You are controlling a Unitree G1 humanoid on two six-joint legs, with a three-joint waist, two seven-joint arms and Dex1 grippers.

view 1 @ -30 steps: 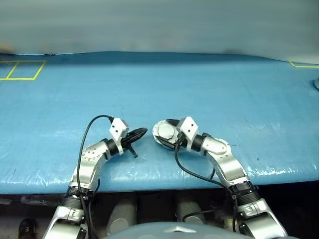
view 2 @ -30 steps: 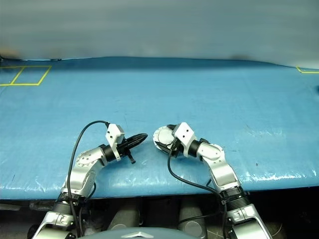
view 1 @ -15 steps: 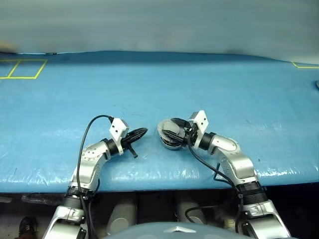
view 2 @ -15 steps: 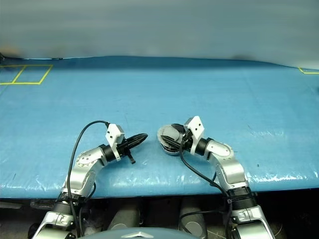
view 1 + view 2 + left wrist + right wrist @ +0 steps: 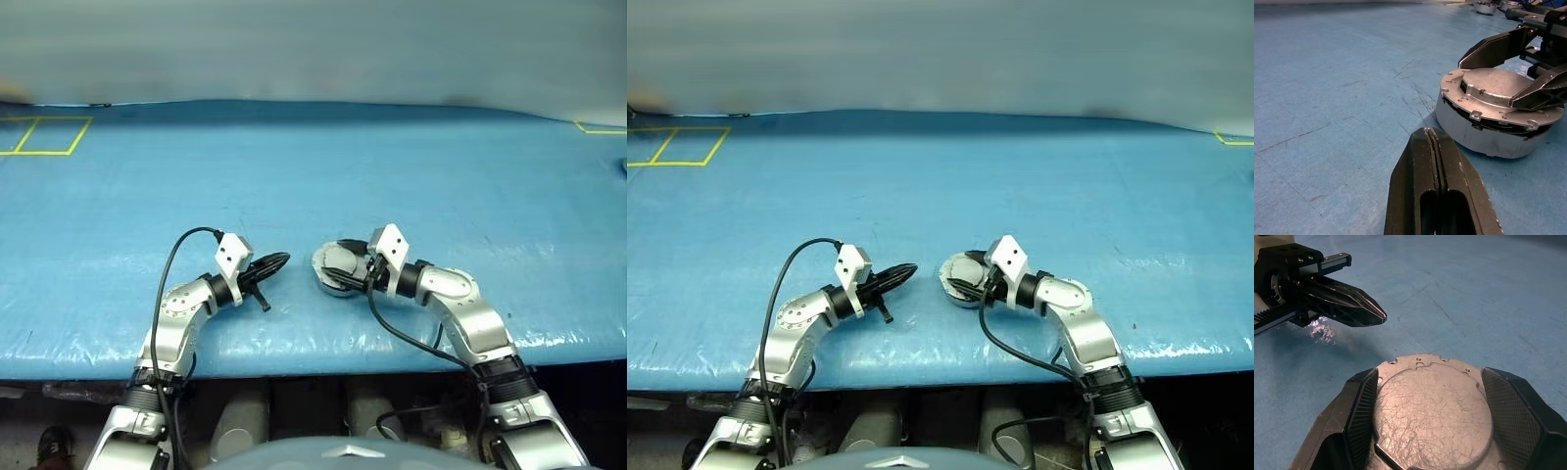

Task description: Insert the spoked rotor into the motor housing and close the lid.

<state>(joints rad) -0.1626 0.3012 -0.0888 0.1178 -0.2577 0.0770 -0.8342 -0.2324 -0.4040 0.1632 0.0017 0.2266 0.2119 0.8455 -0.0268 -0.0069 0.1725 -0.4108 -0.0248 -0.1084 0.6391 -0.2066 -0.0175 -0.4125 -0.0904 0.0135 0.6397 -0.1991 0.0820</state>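
Left gripper (image 5: 279,259) jaws pressed together, empty, tips aimed at the assembly, just apart from it. One motor housing (image 5: 1484,139) sits flat on the blue table (image 5: 294,166), axis vertical, one lid (image 5: 1493,95) seated on top w/ a dark slit under part of its rim. Windings & rotor hidden inside. Right gripper (image 5: 1425,426) fingers straddle the lid's edges; can't tell if pads actually press.

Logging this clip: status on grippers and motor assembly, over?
Left gripper shut, empty. Right gripper straddling the round silver lid, seated on the grey motor housing. Blue table around it unobstructed.
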